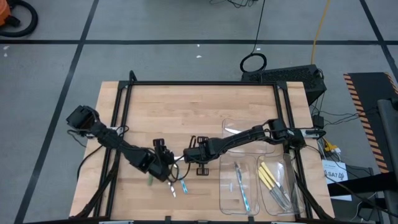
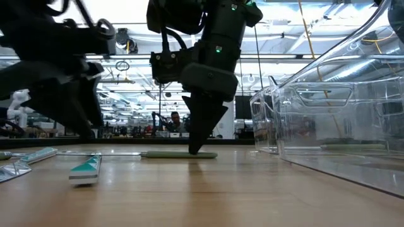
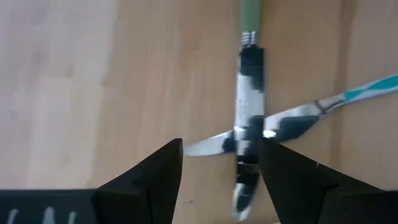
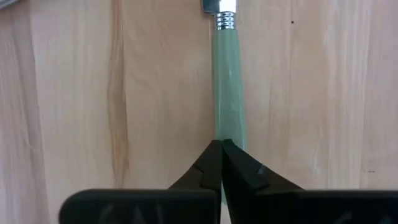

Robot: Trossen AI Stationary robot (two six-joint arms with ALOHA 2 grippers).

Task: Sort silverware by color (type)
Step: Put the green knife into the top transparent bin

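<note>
Where right tool (image 4: 219,149) pinches shut, green-handled utensil (image 4: 227,87) end hidden; left tool (image 3: 219,163) wide over crossed blades.

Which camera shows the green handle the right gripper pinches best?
The right wrist view: the green handle fills it, running to the shut right gripper. The low view shows it lying flat side-on, the left wrist view only its end, and the high view hides it under the arms.
</note>
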